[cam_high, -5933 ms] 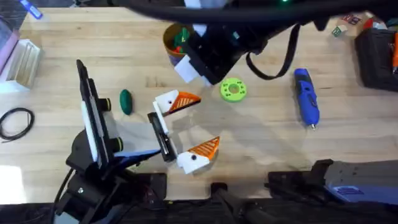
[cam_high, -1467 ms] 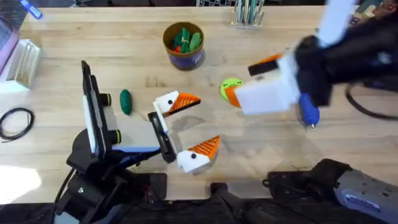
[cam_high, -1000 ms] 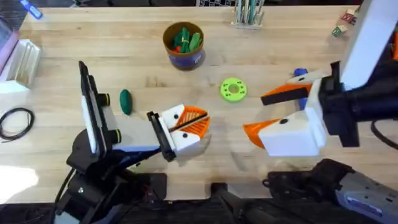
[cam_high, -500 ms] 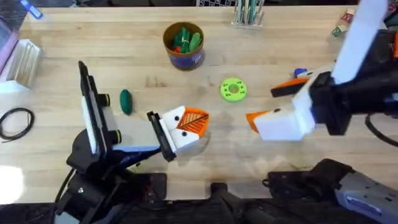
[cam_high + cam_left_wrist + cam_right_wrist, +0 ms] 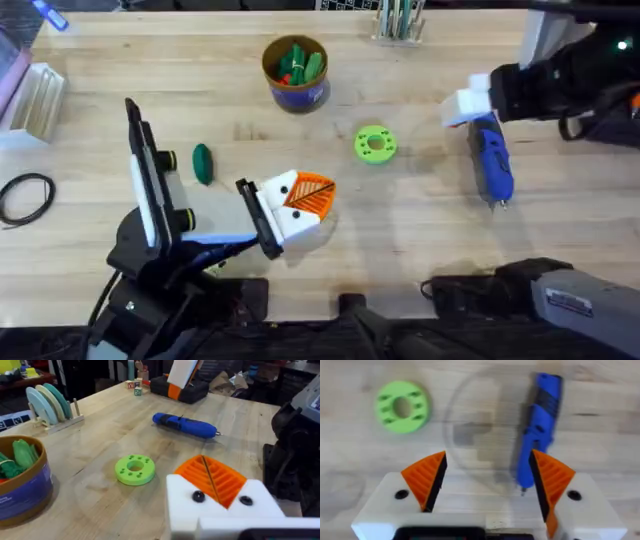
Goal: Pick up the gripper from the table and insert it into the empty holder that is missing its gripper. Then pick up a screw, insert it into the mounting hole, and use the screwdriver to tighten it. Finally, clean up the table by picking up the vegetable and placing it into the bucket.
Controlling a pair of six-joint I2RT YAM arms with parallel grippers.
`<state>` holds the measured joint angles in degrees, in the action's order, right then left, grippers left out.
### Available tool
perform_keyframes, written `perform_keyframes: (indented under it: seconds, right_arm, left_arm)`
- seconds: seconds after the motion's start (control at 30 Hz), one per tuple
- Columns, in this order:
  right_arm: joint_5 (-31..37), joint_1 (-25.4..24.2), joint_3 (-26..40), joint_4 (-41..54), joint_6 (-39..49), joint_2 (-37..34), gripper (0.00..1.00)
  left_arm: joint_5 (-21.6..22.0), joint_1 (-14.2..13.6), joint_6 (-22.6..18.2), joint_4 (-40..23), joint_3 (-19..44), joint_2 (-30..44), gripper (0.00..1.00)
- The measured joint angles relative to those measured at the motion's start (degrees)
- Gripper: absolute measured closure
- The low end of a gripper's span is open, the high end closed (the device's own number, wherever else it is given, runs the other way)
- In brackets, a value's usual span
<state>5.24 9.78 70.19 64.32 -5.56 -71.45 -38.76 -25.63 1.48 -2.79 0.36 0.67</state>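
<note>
The screwdriver (image 5: 491,158) lies flat on the table (image 5: 420,230), directly under the right gripper (image 5: 487,482), whose orange-padded fingers (image 5: 426,477) stand wide apart above it; in the right wrist view its blue body runs up just inside one pad, metal tip pointing back between the fingers. The lime-green disc (image 5: 375,144) sits well off to the other finger's outer side. The left gripper (image 5: 300,200) rests low over the table with its ribbed pads pressed together, gripping nothing. The vegetable (image 5: 202,163) lies beside that arm, and the bucket (image 5: 295,72) stands beyond its fingers.
</note>
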Motion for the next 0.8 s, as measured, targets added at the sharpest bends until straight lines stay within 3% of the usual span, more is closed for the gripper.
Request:
perform_keyframes:
  seconds: [0.3,0.43,0.8]
  right_arm:
    - [4.5,-16.2,0.0,-2.7,6.9,-9.5,0.01]
    - [-2.2,-23.8,0.0,-7.3,13.6,-17.5,0.01]
    - [-6.9,-25.9,0.0,-10.9,21.7,-29.8,0.012]
  left_arm:
    - [0.0,0.0,0.0,0.0,0.0,0.0,0.993]
    - [0.0,0.0,0.0,0.0,0.0,0.0,0.993]
    - [0.0,0.0,0.0,-0.4,0.0,0.0,0.993]
